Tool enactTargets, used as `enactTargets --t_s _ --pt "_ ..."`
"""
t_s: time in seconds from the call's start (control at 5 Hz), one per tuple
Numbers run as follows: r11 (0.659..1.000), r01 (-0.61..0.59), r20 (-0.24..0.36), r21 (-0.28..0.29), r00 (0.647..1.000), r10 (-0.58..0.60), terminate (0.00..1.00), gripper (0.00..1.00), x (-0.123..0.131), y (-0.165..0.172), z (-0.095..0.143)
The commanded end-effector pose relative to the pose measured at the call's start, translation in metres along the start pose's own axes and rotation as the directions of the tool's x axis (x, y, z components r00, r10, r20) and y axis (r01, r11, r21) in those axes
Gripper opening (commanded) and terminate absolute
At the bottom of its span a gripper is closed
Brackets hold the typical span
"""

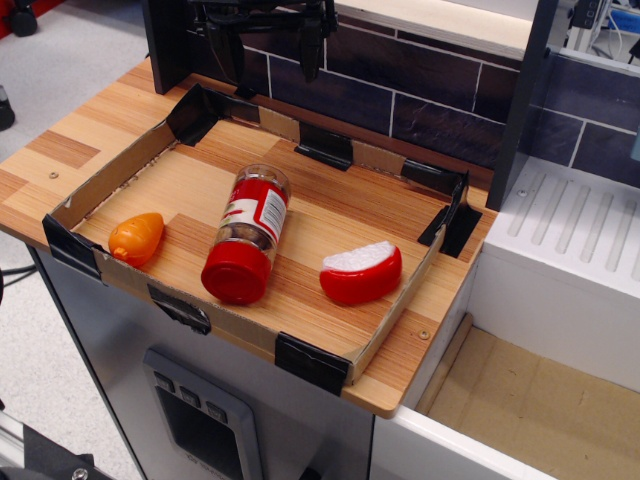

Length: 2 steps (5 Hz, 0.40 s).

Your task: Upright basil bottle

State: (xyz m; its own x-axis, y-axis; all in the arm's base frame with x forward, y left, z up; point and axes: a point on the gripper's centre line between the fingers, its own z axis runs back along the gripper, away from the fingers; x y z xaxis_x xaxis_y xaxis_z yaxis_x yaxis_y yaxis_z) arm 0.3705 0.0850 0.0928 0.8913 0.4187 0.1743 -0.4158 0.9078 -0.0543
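Note:
The basil bottle (250,232) lies on its side in the middle of the shallow cardboard tray (118,168). Its wide red cap points toward the front edge and its clear base points toward the back. It has a red-and-white label and brownish contents. My gripper (273,55) hangs at the top of the view, above the tray's back wall and well behind the bottle. Its two dark fingers stand apart, open and empty.
An orange carrot-like toy (137,238) lies left of the bottle. A red-and-white cheese wedge (362,272) lies to its right. Low cardboard walls with black tape ring the tray. A dark brick wall (420,85) stands behind, and a white drainboard (580,225) is at right.

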Motion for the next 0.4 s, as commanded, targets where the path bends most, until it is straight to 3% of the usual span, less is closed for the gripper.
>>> enactTargets --t_s 0.0,0.2 --pt "1.0 0.0 0.0 0.0 1.0 0.0 0.0 1.0 0.0 0.0 0.0" --pt "0.997 0.04 0.043 -0.063 0.998 -0.037 0.0 1.0 -0.02 0.005 0.022"
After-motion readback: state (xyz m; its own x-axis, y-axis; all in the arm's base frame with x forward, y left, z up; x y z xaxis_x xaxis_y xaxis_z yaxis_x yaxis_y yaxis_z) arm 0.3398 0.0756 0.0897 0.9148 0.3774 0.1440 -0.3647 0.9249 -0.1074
